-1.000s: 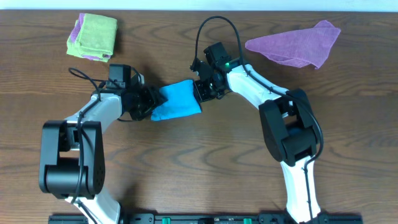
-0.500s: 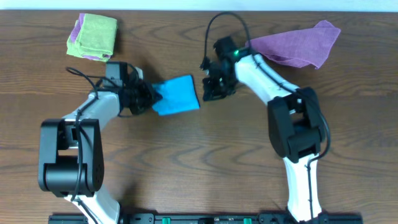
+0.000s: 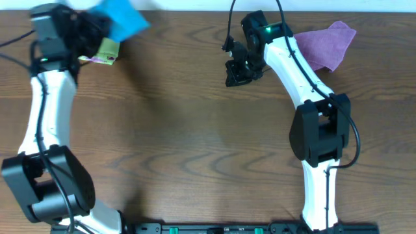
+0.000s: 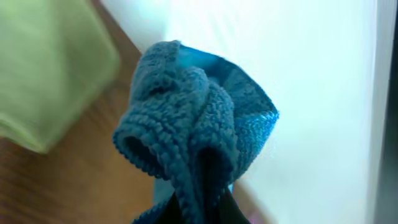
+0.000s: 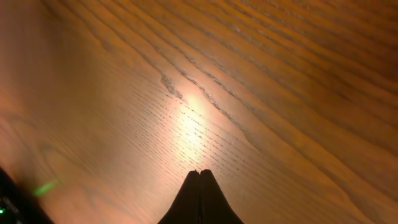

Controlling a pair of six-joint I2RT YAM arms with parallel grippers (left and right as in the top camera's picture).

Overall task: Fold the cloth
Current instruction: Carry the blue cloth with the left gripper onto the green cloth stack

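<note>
- My left tool [image 3: 96,26] is clamped shut on the cloth [image 3: 120,16], pinching a bunched fold of the sky-blue terry.
- In the left wrist view the cloth [image 4: 193,124] stands up from the dark fingertips in a rumpled wad, its looped pile facing the camera.
- Seen from overhead, the cloth is held off the desk [image 3: 195,143] at the far 11 o'clock corner, over the back edge.
- The lime-green folded cloth [image 3: 107,49] lies at about 7 o'clock from the blue cloth, partly covered by my left tool.
- My right tool [image 3: 237,73] is closed on nothing. In the right wrist view its two fingertips [image 5: 199,180] meet in a single point above bare wood grain [image 5: 249,93].
- From overhead it sits at about 1 o'clock from the desk's middle, well apart from the blue cloth.
- The purple cloth [image 3: 325,45] lies spread at about 2 o'clock from the right tool, with the right arm crossing its near edge.
</note>
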